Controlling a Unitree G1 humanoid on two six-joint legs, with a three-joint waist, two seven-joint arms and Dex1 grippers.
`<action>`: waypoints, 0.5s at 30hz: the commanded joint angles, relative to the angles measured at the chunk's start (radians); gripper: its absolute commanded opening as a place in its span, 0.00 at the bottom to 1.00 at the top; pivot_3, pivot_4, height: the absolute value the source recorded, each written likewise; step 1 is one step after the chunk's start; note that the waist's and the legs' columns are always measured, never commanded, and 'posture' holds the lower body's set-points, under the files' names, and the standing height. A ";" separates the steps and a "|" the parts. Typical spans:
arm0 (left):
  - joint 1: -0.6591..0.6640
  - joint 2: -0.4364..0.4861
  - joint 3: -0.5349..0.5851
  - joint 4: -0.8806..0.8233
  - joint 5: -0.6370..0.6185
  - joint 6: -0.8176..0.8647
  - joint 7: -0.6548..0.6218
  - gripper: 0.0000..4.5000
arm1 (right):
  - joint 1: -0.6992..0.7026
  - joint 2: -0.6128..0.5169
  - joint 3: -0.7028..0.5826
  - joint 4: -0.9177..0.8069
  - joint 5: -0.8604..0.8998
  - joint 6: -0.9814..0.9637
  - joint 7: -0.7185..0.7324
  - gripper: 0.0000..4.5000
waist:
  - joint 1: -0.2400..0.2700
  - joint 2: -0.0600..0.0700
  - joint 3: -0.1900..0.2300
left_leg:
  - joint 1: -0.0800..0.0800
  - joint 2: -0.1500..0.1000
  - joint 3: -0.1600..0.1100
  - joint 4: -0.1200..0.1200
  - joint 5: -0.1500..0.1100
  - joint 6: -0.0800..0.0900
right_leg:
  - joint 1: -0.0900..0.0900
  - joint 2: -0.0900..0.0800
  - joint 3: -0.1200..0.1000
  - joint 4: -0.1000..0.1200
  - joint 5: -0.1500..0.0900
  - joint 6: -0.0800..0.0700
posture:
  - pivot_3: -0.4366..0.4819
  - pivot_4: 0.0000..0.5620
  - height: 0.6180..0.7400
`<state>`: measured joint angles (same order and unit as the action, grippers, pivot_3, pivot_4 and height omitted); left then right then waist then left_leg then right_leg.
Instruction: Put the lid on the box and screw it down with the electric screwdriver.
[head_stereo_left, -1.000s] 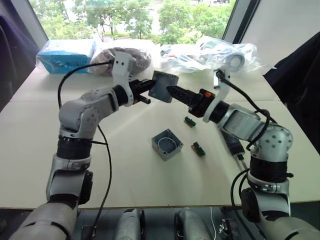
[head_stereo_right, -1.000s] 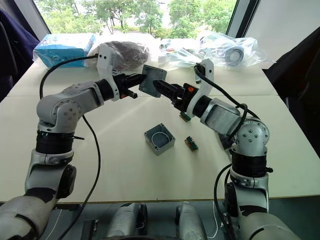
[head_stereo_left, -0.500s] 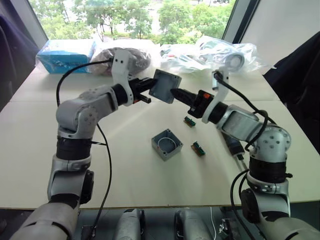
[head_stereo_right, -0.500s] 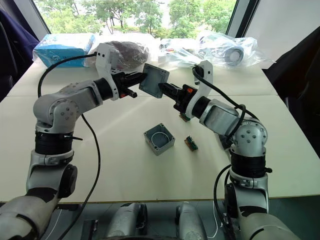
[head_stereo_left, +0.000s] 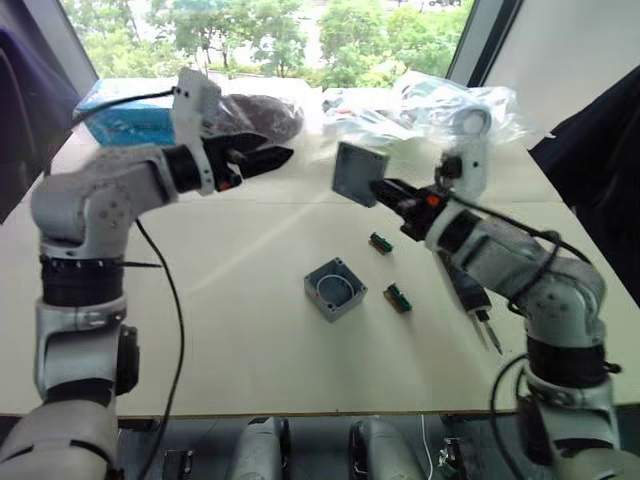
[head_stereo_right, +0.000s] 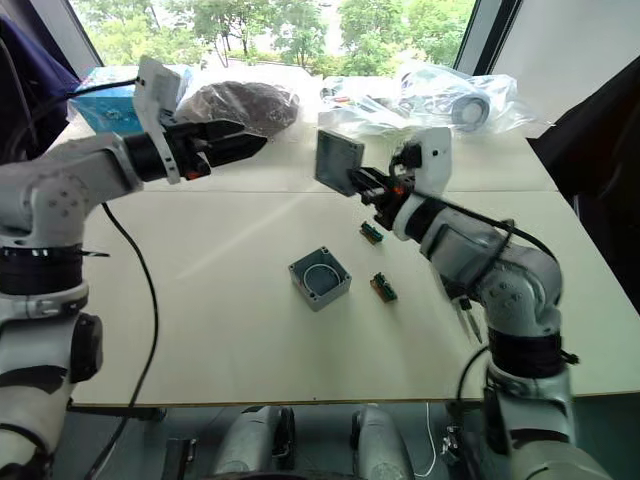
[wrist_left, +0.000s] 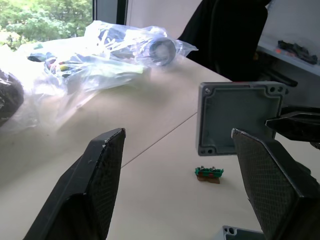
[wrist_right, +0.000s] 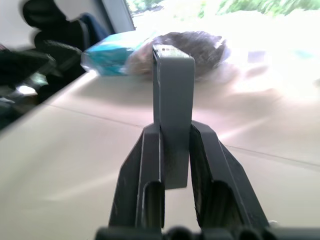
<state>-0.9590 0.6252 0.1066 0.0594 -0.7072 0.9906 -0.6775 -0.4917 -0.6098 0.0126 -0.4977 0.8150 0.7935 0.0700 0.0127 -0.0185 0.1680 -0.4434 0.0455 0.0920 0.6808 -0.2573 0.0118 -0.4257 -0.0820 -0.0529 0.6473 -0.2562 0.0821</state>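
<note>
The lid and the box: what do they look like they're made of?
The lid, pinched in the right gripper: probably cast metal or hard plastic, matte grey, with moulded rim and corner holes. The box on the table: same matte grey, likely the same material.

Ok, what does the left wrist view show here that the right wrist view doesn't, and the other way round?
Left wrist view: the lid's hollow inner face with corner holes, a green block on the table, clear bags, the open left gripper. Right wrist view: the lid edge-on, clamped between the right gripper's fingers, a blue packet and dark bag behind. Both: the lid in the right gripper, above the table.
</note>
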 joint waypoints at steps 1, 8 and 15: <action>-0.018 -0.049 -0.039 0.021 0.020 -0.036 -0.031 0.42 | 0.102 -0.097 0.156 -0.157 -0.328 -0.203 0.074 0.04 | -0.001 0.000 0.000 | 0.000 -0.001 0.000 0.000 0.000 0.000 | 0.000 0.000 0.000 0.000 0.000 0.000 | 0.48 0.27 1.00; -0.004 -0.117 -0.091 0.045 0.048 -0.045 -0.070 0.01 | 0.284 -0.239 0.387 -0.179 -0.959 -0.500 0.042 0.04 | -0.007 -0.001 0.000 | 0.000 -0.002 0.000 0.001 0.001 -0.002 | -0.001 0.001 0.000 0.000 -0.001 0.001 | 0.48 0.27 1.00; 0.030 -0.080 -0.229 0.007 0.130 -0.090 -0.208 0.01 | 0.355 -0.234 0.520 -0.088 -1.469 -0.710 0.016 0.04 | -0.008 -0.001 0.000 | 0.000 -0.001 0.000 0.000 0.005 -0.009 | -0.001 0.001 0.000 0.002 -0.002 0.004 | 0.48 0.27 1.00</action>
<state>-0.9355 0.5296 -0.0869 0.1056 -0.6063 0.9368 -0.8355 -0.1391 -0.8522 0.5223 -0.5827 -0.5335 0.1532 0.1056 0.0049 -0.0192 0.1683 -0.4430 0.0440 0.0919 0.6810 -0.2521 0.0029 -0.4266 -0.0811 -0.0526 0.6489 -0.2587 0.0857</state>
